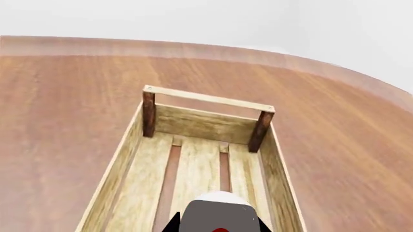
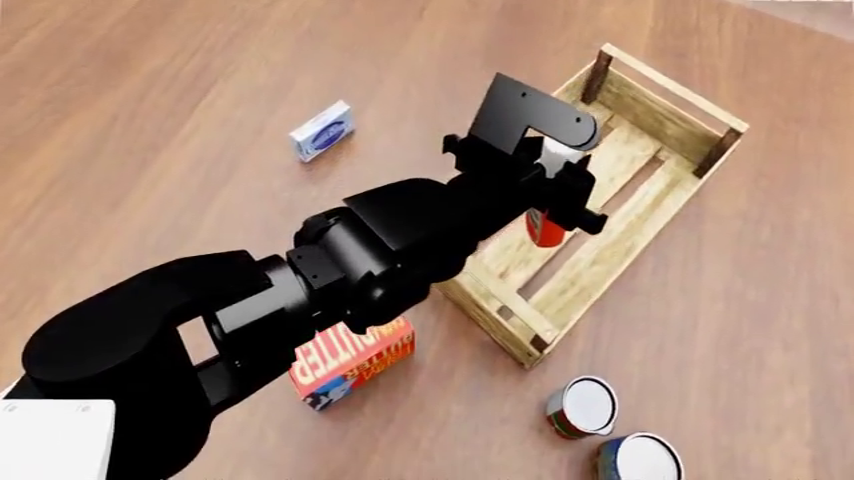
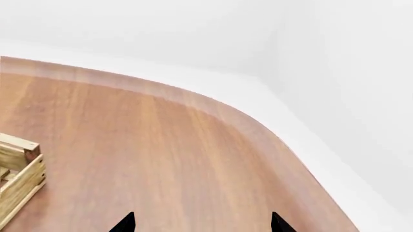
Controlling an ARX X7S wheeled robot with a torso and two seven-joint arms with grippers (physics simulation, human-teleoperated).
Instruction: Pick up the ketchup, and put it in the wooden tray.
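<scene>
My left gripper (image 2: pixel 554 195) is shut on the ketchup (image 2: pixel 543 229) and holds it above the inside of the wooden tray (image 2: pixel 694 112). Only the bottle's orange-red lower part shows below the jaws in the head view. In the left wrist view the bottle (image 1: pixel 219 210) shows as a grey-white shape with a red spot between the black fingertips of my left gripper (image 1: pixel 219 225). Below it lie the tray's slatted floor and far end wall (image 1: pixel 206 123). My right gripper (image 3: pixel 201 225) is open and empty over bare table. A corner of the tray (image 3: pixel 22 169) shows in the right wrist view.
A red-and-orange butter box (image 2: pixel 350 366) lies under my left forearm, near the tray's near corner. Two cans (image 2: pixel 582 406) (image 2: pixel 641 460) stand at the front right. A small blue-and-white box (image 2: pixel 322 130) lies at the far left. The table edge (image 3: pixel 303 164) curves away past my right gripper.
</scene>
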